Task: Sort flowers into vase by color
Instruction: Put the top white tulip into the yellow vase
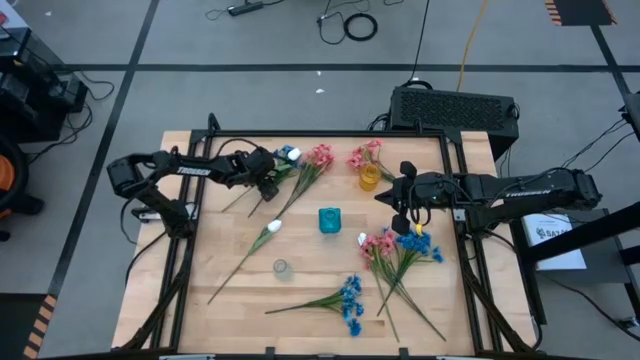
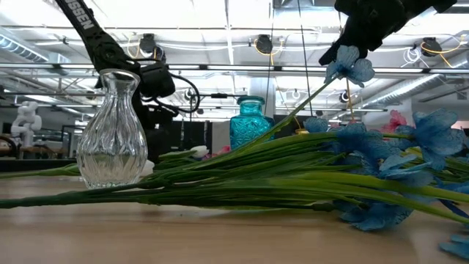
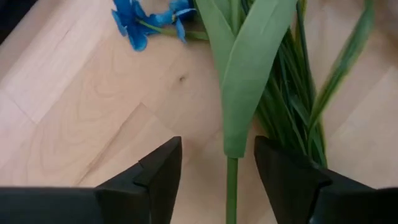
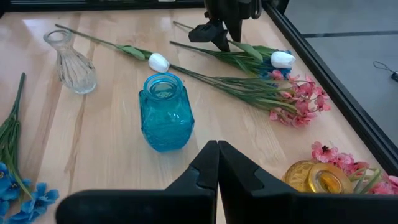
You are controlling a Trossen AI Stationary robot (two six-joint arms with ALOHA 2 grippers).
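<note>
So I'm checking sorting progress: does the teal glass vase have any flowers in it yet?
No, the teal glass vase stands with an empty open mouth, while the white tulip bud and pink blossom sprays lie on the wooden table.

White lettering runs along both arms in the high view, on the left arm (image 1: pixel 190 170) and the right arm (image 1: pixel 525 193), too small to read for certain. In the low view an arm (image 2: pixel 84 26) carries white capitals, cut off, ending "SSEN". Nothing else is legible.
</note>
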